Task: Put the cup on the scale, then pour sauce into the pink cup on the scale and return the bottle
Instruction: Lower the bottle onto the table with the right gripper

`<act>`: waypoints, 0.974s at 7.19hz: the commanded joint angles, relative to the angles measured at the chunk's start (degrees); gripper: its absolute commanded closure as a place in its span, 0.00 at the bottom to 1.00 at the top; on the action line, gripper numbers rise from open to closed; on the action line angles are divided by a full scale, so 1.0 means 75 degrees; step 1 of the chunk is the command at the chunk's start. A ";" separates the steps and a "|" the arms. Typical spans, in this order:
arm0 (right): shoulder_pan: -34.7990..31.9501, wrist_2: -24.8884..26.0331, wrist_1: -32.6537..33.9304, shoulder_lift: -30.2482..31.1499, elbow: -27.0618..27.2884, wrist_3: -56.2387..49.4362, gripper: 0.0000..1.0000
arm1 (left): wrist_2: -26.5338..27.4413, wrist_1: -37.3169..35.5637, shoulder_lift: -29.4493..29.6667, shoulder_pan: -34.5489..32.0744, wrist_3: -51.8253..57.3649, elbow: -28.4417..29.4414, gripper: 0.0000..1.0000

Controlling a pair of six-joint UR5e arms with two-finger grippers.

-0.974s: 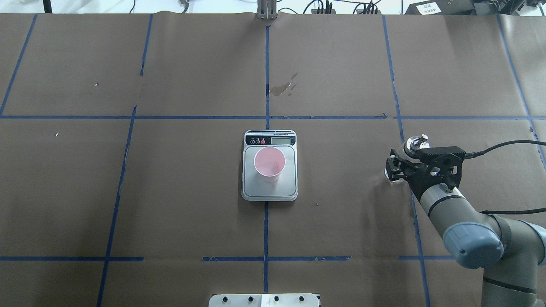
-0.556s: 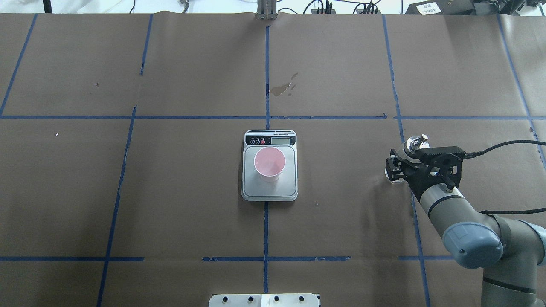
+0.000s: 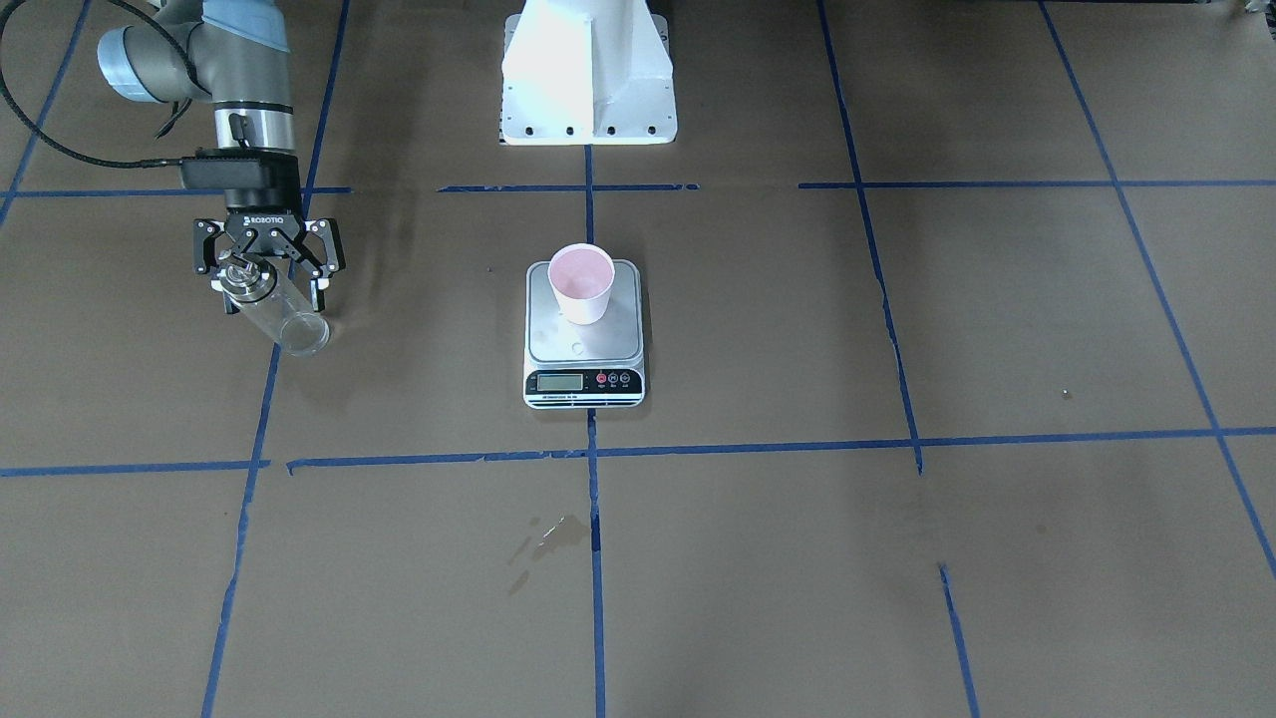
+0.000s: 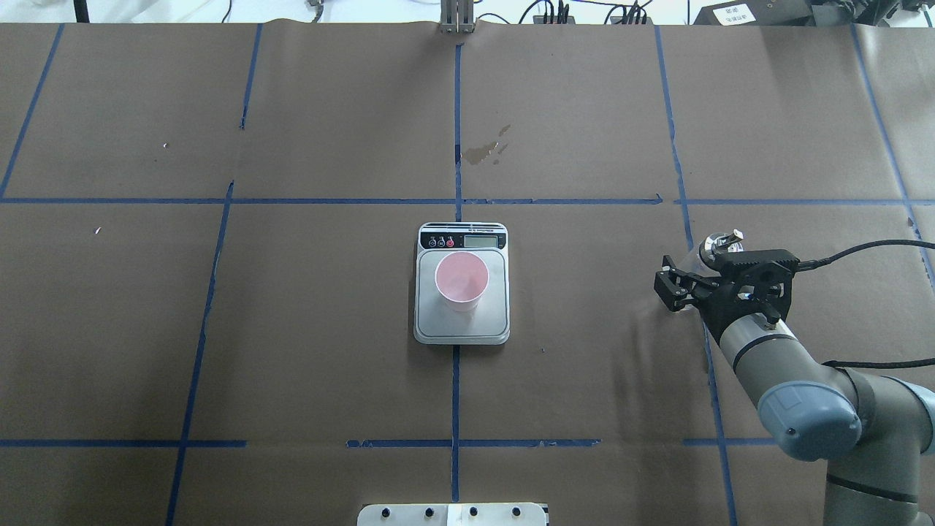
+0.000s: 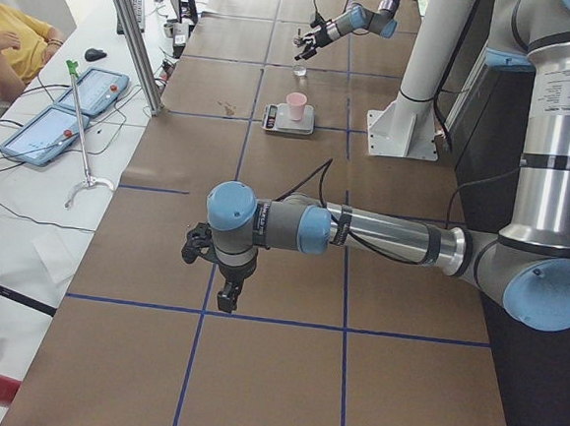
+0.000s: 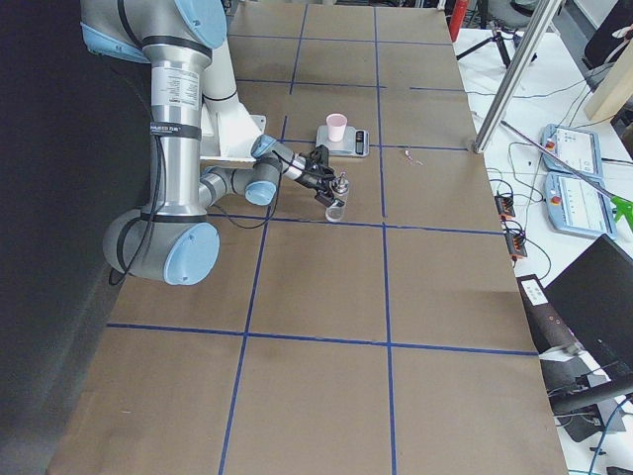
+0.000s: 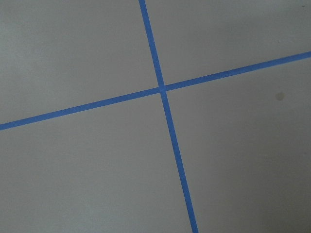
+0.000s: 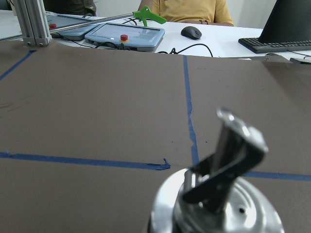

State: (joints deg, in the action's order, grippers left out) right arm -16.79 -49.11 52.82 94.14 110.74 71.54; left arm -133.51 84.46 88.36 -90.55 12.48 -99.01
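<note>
The pink cup (image 3: 581, 281) (image 4: 462, 281) stands upright on the steel platform of the scale (image 3: 558, 347) (image 4: 488, 325) at mid-table. The clear glass bottle (image 3: 287, 317) (image 6: 336, 203) stands upright on the paper far to the robot's right, and its silver pourer cap (image 4: 722, 242) (image 8: 228, 194) fills the bottom of the right wrist view. My right gripper (image 3: 267, 289) (image 4: 676, 288) is open. Its fingers straddle the bottle's upper part with gaps on both sides. I cannot make out the sauce. My left gripper (image 5: 229, 295) hangs over bare paper far from the scale, and I cannot tell its state.
The white robot base plate (image 3: 588, 70) (image 4: 453, 513) sits at the robot's table edge. A dried stain (image 3: 543, 538) (image 4: 486, 152) marks the paper beyond the scale. Blue tape lines grid the table. Tablets (image 5: 66, 107) and a seated person (image 5: 7, 38) are at the operators' desk.
My right gripper's fingers have spread apart around the bottle. The bottle's cap has shifted slightly to the right. The cup and scale have not moved.
</note>
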 commanded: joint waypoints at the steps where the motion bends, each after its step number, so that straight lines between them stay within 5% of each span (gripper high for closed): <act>1: 0.0000 0.0021 -0.0012 0.0103 0.0024 0.0012 0.00 | 0.0000 0.0000 0.0008 0.0003 0.0000 -0.0005 0.00; 7: 0.0479 0.0430 -0.0598 0.0584 0.0083 0.0047 0.00 | -0.0012 0.0000 0.0008 0.0003 0.0000 -0.0017 0.00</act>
State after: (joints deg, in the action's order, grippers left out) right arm -14.24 -46.84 48.46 98.57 111.15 71.86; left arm -133.59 84.46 88.42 -90.53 12.48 -99.14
